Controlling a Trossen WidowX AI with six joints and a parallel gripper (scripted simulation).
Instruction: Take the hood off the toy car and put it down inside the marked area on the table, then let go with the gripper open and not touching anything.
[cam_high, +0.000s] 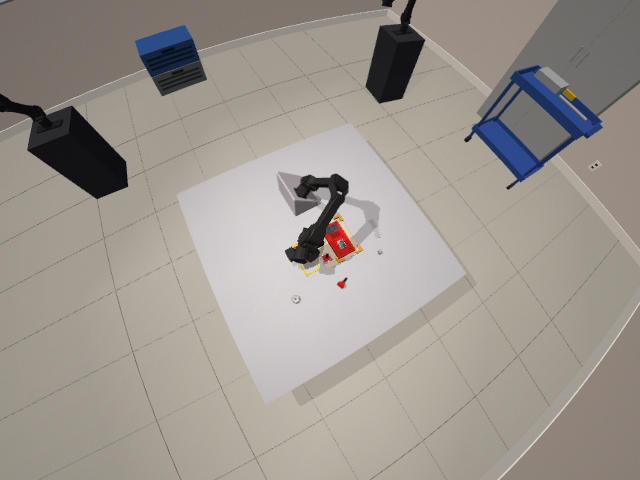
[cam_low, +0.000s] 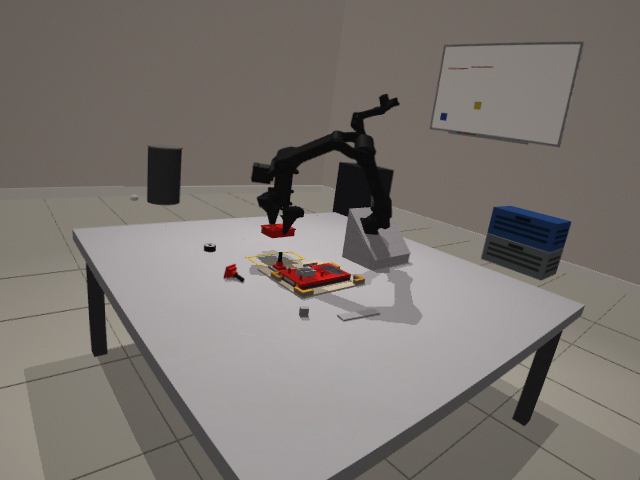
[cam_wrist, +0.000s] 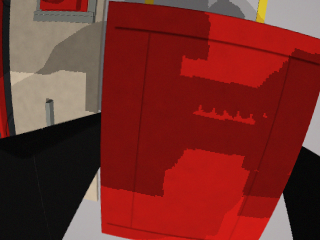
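The hood, a red rectangular panel (cam_low: 277, 231) (cam_wrist: 200, 170), is off the car and in the air. My gripper (cam_low: 279, 227) is shut on its two sides, with black fingers left and right of it in the wrist view. The yellow outline of the marked area (cam_high: 307, 275) (cam_low: 268, 254) (cam_wrist: 262, 12) lies on the table below the hood, beside the car's board. The hood hangs well above the table; the arm hides it in the top view. The red toy car (cam_high: 345, 249) (cam_low: 333, 275) sits on a beige board between orange corner brackets, its grey engine block uncovered.
A small red piece with a black stem (cam_high: 326, 257) (cam_low: 280, 257) stands upright at the board's end near the outline. A similar piece (cam_high: 341, 284) (cam_low: 231, 271) lies on the table. A small wheel (cam_high: 295, 299) (cam_low: 209, 248), a grey cube (cam_high: 379, 252) (cam_low: 303, 311) and a flat strip (cam_low: 358, 314) lie around.
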